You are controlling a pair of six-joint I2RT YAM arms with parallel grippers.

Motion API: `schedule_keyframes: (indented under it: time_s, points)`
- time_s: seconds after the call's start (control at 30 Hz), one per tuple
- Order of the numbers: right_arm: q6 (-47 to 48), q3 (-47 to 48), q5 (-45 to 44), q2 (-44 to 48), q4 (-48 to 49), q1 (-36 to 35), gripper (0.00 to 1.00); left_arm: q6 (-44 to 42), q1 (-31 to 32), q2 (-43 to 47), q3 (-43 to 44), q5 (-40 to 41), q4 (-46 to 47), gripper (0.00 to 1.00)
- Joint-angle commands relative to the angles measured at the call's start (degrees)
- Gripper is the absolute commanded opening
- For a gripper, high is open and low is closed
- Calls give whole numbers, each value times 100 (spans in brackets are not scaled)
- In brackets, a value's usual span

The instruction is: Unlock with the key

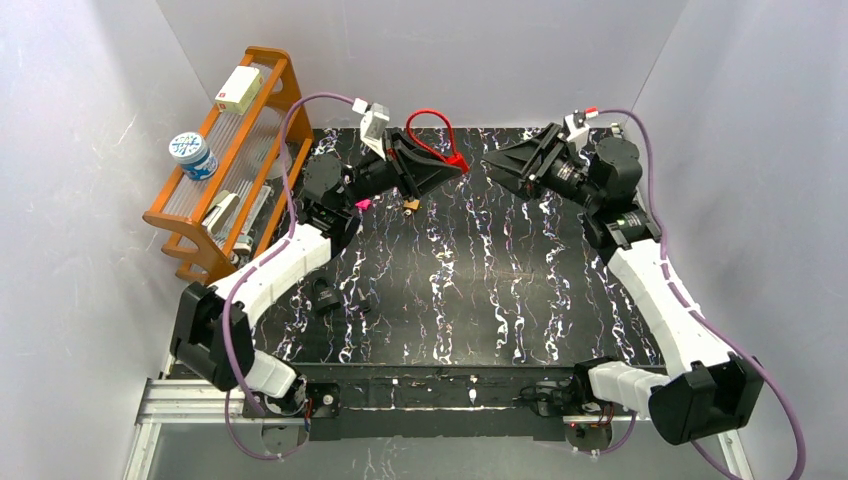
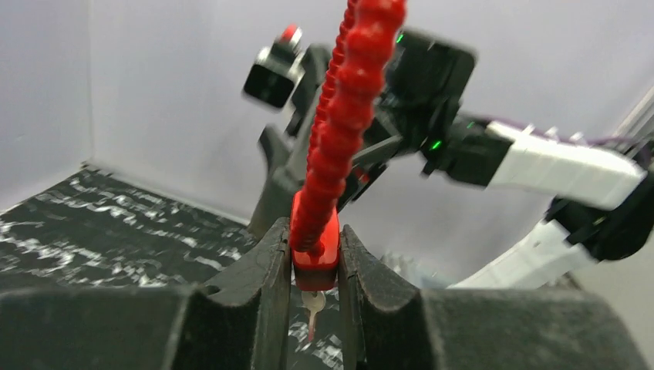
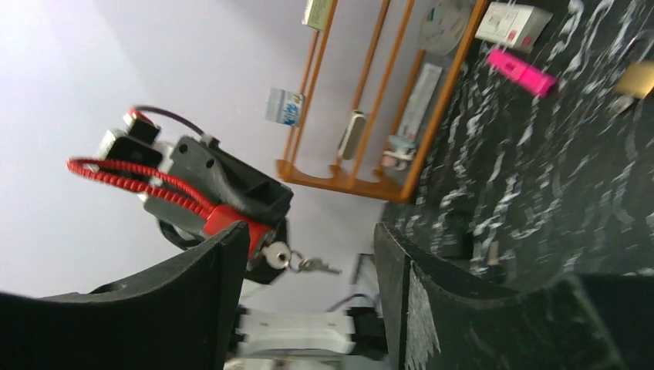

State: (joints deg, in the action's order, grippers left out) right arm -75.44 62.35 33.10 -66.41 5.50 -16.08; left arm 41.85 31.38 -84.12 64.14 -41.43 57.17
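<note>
My left gripper (image 1: 452, 168) is shut on a red padlock (image 1: 459, 163) and holds it in the air over the back of the table, its red cable shackle (image 1: 430, 128) looping up. In the left wrist view the lock body (image 2: 315, 250) sits between the jaws with a silver key (image 2: 311, 307) under it. My right gripper (image 1: 497, 166) is open, just right of the lock and facing it. In the right wrist view the lock (image 3: 230, 219), the key head (image 3: 276, 254) and a second key hanging on a ring (image 3: 318, 267) show between the open fingers (image 3: 220, 270), nearer the left one.
An orange rack (image 1: 190, 265) with small items stands along the left wall. A pink object (image 1: 363, 204) and a brass padlock (image 1: 411, 205) lie on the black marbled table (image 1: 480, 300) below the left gripper. A black object (image 1: 328, 295) lies near the left arm.
</note>
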Motion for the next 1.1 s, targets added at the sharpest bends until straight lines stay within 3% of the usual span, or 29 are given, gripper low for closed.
schedule_keyframes:
  time_s: [0.0, 0.27, 0.43, 0.77, 0.93, 1.07]
  points:
    - [2455, 351, 97, 551, -418, 10, 68, -2011, -17, 420, 186, -361, -1649, 0]
    - [3501, 779, 1297, 485, 100, 7, 71, -2231, -15, 262, 427, -646, -2067, 0]
    - [4262, 1220, 1214, 167, -173, -73, 72, -2149, -17, 171, 532, -754, -2212, 0]
    - [4815, 1675, 1142, -493, -427, -516, 69, -1551, -17, 27, 604, -928, -2236, 0]
    - [4907, 1790, 898, -715, -513, -870, 57, -1466, -17, 19, 534, -974, -2236, 0]
    - [4898, 1759, 697, -726, -456, -908, 37, -1439, -17, 1, 484, -1039, -2253, 0]
